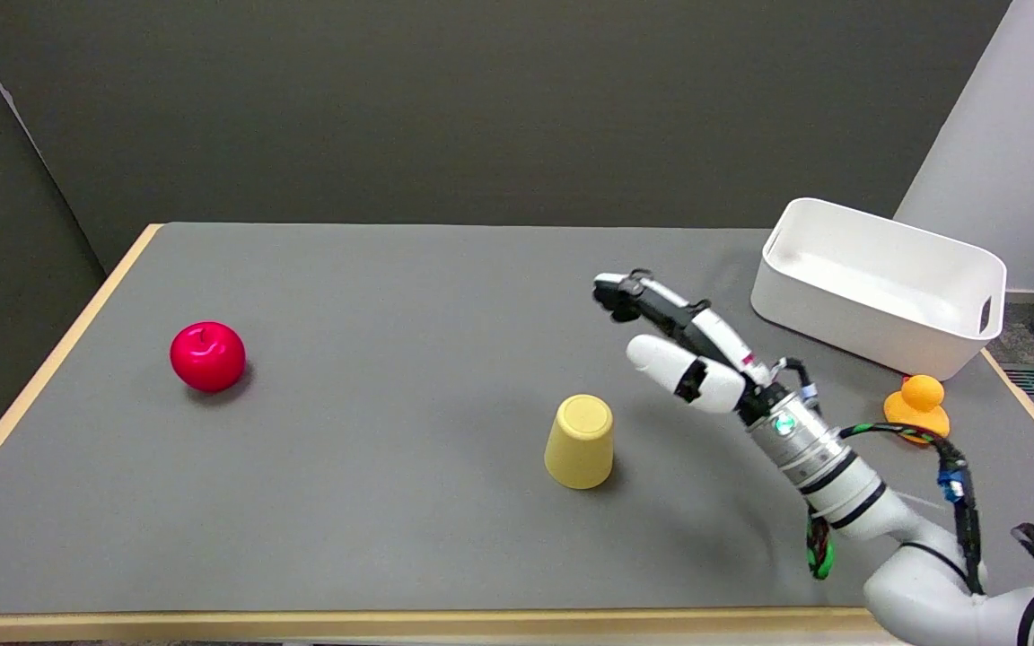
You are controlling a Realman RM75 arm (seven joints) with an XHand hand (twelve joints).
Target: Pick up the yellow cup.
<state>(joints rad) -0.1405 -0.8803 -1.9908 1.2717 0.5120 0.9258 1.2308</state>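
Reaching in from the lower right, the right hand (pixel 692 345) hovered with fingers (pixel 622 293) apart, holding nothing, just right of the upside-down yellow cup (pixel 580 441) on the grey surface (pixel 373 502).

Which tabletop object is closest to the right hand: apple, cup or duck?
The yellow cup, standing upside down just left of the right hand. The red apple sits far left; the orange duck lies behind the forearm.
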